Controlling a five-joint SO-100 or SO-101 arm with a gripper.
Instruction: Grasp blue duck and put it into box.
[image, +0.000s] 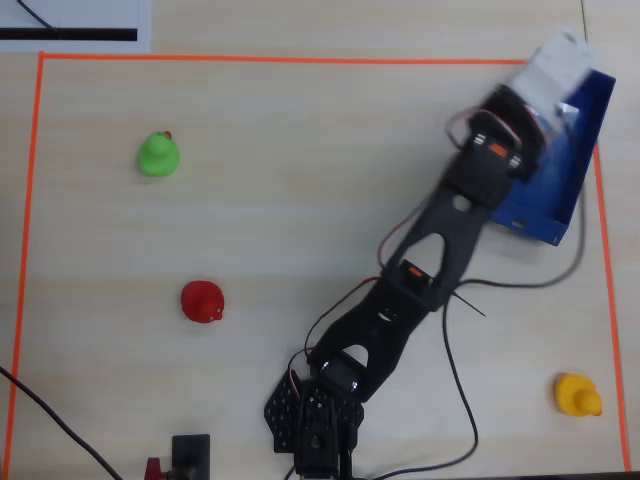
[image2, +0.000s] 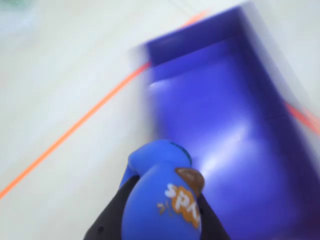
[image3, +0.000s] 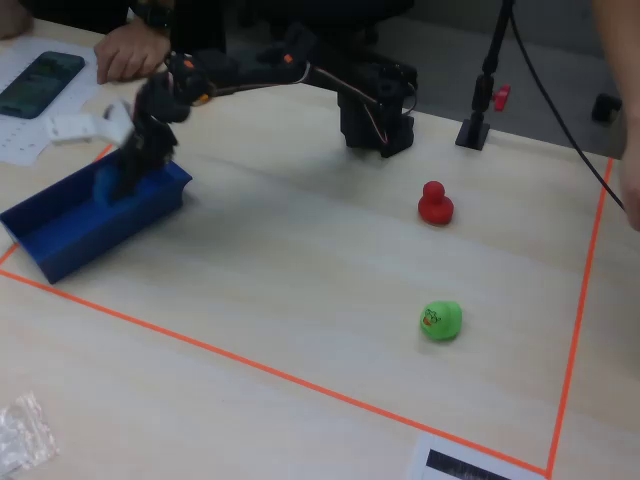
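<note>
My gripper (image2: 162, 202) is shut on the blue duck (image2: 160, 175), a glossy blue toy with orange print, held between the black fingers (image2: 117, 210). The deep-blue box (image2: 225, 125) lies just ahead and to the right in the blurred wrist view. In the fixed view the gripper (image3: 125, 178) hangs over the far end of the box (image3: 60, 240), and the duck (image3: 107, 186) shows as a blue patch at the box's wall height. In the overhead view the arm's wrist covers the duck and part of the box (image: 588, 135) at the top right.
A green duck (image: 158, 155), a red duck (image: 202, 301) and a yellow duck (image: 578, 394) stand apart on the table. Orange tape (image: 300, 60) frames the work area. A person's hand (image3: 130, 50) and a phone (image3: 40, 80) lie behind the box.
</note>
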